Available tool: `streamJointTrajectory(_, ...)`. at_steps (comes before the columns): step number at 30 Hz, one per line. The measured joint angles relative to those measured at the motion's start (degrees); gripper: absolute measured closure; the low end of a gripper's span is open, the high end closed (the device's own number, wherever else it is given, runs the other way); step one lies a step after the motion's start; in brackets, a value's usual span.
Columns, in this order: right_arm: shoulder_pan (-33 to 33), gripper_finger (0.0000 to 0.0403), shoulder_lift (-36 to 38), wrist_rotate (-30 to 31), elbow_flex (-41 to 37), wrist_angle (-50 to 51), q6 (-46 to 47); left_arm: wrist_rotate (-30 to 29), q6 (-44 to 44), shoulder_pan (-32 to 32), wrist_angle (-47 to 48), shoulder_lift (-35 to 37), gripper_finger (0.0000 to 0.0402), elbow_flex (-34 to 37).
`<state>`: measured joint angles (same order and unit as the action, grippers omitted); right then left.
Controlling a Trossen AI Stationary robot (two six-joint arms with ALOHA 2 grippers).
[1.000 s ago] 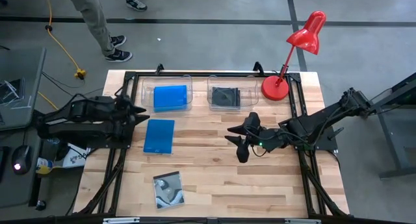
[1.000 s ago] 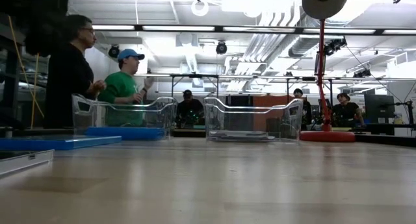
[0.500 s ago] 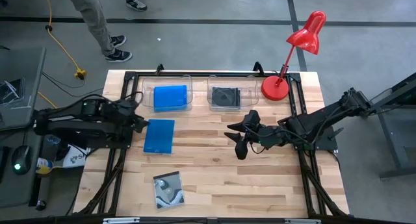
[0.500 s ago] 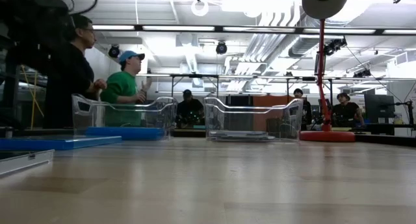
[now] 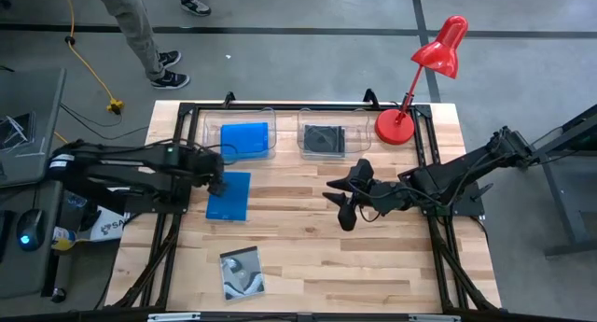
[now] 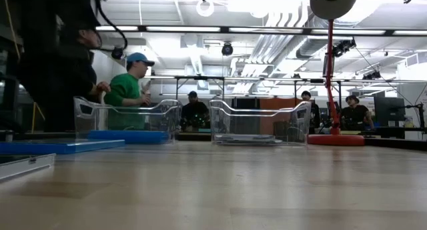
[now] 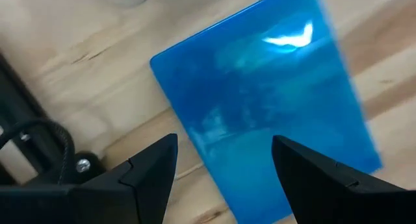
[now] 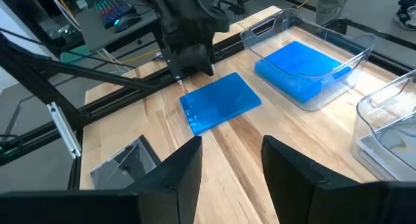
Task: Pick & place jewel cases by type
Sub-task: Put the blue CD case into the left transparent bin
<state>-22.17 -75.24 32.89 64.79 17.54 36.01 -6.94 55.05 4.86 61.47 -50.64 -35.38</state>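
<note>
Dark jointed arms with black wedge-shaped fingers (image 7: 153, 165).

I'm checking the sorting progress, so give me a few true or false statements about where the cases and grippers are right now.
1. A blue case lies inside the left clear tub. True.
2. The left gripper holds a blue case in the air. False: it is open, over the edge of the loose blue case lying flat on the table.
3. The right tub holds a blue case. False: it holds a black case.
4. A swirl-cover case lies on the table's near side, outside both tubs. True.
5. The right gripper holds nothing. True.
</note>
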Motion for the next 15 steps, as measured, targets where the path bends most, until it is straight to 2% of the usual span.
streamJointTrajectory(8, 0.0, 0.0261, 0.0, -1.8, 0.0, 0.26, -0.02, 1.36, 6.21, 0.0, -0.68, -9.85, 0.0154, 0.0)
streamJointTrajectory(15, 0.0, 0.0261, 0.0, -2.05, 0.0, 0.26, -0.14, 2.68, 11.41, 0.0, -3.61, -13.16, 0.0154, 0.0)
